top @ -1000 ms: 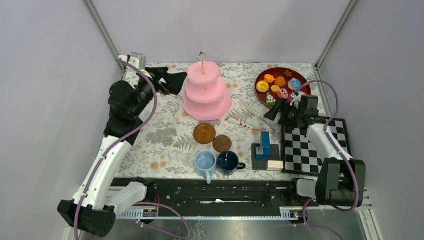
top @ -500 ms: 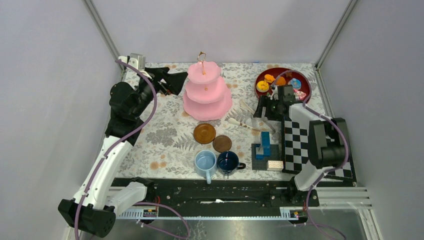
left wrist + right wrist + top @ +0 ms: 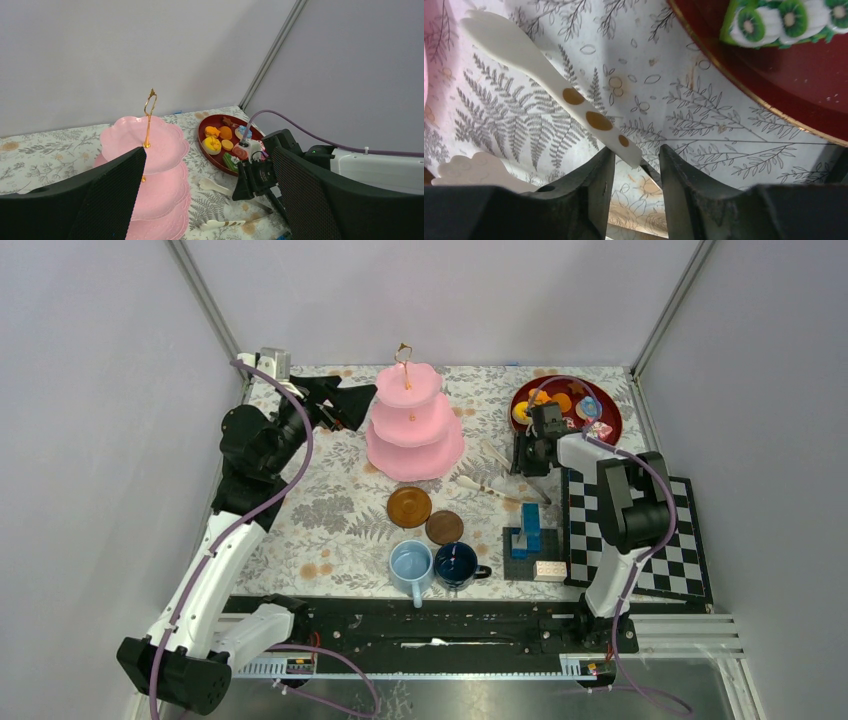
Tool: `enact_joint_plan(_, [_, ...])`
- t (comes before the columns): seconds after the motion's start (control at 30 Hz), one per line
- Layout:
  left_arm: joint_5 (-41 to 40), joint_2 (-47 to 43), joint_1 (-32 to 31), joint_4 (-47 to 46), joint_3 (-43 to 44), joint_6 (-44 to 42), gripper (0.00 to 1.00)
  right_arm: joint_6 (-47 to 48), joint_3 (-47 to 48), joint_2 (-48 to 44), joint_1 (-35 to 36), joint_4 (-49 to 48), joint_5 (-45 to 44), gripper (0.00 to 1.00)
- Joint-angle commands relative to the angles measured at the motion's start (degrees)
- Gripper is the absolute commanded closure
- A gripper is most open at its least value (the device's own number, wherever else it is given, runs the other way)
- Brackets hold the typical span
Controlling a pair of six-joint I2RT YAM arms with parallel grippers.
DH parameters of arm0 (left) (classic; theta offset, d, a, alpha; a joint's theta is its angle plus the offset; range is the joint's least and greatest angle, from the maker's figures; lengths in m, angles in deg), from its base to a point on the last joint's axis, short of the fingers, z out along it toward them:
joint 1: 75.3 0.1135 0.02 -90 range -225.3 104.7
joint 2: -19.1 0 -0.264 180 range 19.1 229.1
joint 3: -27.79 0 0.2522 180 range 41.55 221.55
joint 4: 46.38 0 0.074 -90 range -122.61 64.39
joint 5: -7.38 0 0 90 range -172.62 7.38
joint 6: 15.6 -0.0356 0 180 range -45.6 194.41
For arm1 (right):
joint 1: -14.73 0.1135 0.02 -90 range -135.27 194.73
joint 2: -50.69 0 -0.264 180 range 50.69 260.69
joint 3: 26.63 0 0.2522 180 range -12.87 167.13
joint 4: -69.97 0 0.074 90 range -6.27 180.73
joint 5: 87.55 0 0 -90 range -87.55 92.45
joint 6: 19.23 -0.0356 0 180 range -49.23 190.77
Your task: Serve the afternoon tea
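Note:
The pink three-tier stand [image 3: 410, 430] [image 3: 150, 142] rises at the back centre, all its tiers bare. Toy pastries [image 3: 525, 412] lie on a dark red plate [image 3: 603, 428] at the back right; a kiwi one [image 3: 774, 20] shows at its rim. Two brown saucers [image 3: 409, 506] [image 3: 444, 527] and the light-blue mug [image 3: 411, 566] and dark-blue mug [image 3: 456, 564] sit near the front. White spotted tongs [image 3: 490, 452] [image 3: 524, 50] lie between stand and plate. My right gripper [image 3: 528, 462] [image 3: 636, 155] is down on the cloth, closing on one tong arm. My left gripper [image 3: 350, 402] [image 3: 208, 152] hovers open left of the stand.
A blue block stack [image 3: 529, 530] stands on a dark base by the black-and-white chequered board [image 3: 640, 540] at the front right. The tongs' second white end [image 3: 470, 483] [image 3: 474, 172] lies nearer the saucers. Frame posts and grey walls close in the back corners.
My right arm swung left from beside the chequered board to the tongs, lowered onto them, and its jaws closed partway. The left arm stayed still.

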Motion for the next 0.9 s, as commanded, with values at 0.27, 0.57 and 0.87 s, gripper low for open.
enact_joint_plan(0.27, [0.17, -0.15, -0.03, -3.17, -0.30, 1.24, 0.01, -6.22, 7.22, 3.53, 0.16, 2.64, -10.85, 0.66])
enact_joint_plan(0.57, [0.24, 0.07, -0.03, -3.17, -0.32, 1.52, 0.01, -16.31, 14.68, 9.40, 0.20, 3.45, -10.80, 0.76])
enact_joint_plan(0.87, [0.43, 0.46, -0.03, -3.02, -0.24, 1.53, 0.01, -17.04, 18.83, 11.43, 0.27, 2.70, -6.94, 0.50])
